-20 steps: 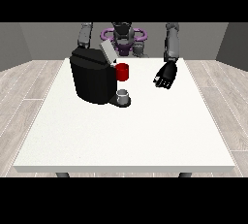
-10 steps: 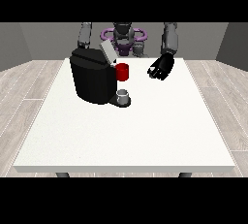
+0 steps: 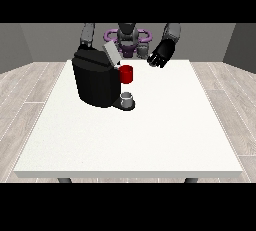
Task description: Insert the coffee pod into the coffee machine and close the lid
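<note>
Coffee machine (image 3: 97, 81), black, stands on the large white table (image 3: 150, 140), towards the far side and at the view's left. Its lid (image 3: 111, 54) is tilted up, presumably so the chamber can take the pod, and the closing step is not yet done. The hand at the view's right (image 3: 161, 55) hangs above the table's far edge, apart from the machine. I cannot tell whether it grasps anything. The other hand is hidden behind the machine. A red thing at the machine (image 3: 126, 74) sits just below the lid. A grey thing (image 3: 128, 100) rests at the machine's base. I cannot confirm it is the coffee pod, which is not plainly visible.
</note>
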`<state>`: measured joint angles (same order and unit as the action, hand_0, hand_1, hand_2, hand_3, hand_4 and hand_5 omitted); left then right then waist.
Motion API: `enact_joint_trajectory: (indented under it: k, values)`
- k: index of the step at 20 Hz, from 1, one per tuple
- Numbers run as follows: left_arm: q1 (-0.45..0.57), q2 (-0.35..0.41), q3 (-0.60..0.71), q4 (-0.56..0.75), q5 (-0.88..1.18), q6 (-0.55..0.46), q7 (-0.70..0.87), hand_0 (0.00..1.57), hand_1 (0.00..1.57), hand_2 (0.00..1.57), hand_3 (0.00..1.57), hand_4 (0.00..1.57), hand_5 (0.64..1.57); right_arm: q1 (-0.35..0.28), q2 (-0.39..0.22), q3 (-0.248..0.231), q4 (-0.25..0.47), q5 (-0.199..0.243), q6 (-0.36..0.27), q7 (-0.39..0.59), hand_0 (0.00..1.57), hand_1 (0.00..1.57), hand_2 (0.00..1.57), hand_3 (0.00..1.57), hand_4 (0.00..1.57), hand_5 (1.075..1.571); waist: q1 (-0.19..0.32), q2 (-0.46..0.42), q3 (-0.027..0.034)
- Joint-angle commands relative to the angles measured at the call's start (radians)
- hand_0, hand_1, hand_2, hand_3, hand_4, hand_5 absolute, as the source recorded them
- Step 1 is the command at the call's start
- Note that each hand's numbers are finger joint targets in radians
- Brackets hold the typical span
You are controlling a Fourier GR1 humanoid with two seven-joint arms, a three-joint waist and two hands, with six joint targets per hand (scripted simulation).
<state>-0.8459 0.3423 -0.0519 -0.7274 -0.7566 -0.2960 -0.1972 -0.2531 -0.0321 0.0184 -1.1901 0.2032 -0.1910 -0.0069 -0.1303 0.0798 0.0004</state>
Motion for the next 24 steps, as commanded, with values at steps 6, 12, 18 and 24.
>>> enact_joint_trajectory:
  k: [6,12,18,24]
  values:
    - [-0.135,-0.004,0.08,-0.024,0.057,-0.12,0.084,1.38,1.38,1.4,1.38,0.52,1.571,0.008,0.024,0.021,-0.011,-0.001,0.014,0.002,0.0,0.0,0.0,0.0,0.0,1.571,-0.039,-0.032,-0.0003]
    - [-0.251,0.046,0.159,0.025,0.086,-0.141,0.138,1.2,1.2,1.24,1.26,0.49,1.571,-0.073,0.031,0.046,-0.097,-0.019,-0.007,0.039,0.0,0.0,0.0,0.0,0.0,1.571,-0.115,0.028,-0.0006]
    - [-0.328,0.095,0.154,0.023,0.053,-0.14,0.141,1.2,1.2,1.27,1.26,0.49,1.571,-0.134,-0.013,-0.015,-0.111,-0.027,0.022,0.031,0.0,0.0,0.0,0.0,0.0,1.571,-0.141,0.103,-0.0003]
    - [-0.384,0.112,0.169,0.041,0.052,-0.152,0.152,1.27,1.27,1.3,1.26,0.47,1.571,-0.135,-0.03,-0.033,-0.122,-0.04,0.034,0.017,0.0,0.0,0.0,0.0,0.26,1.571,-0.178,0.14,-0.0001]
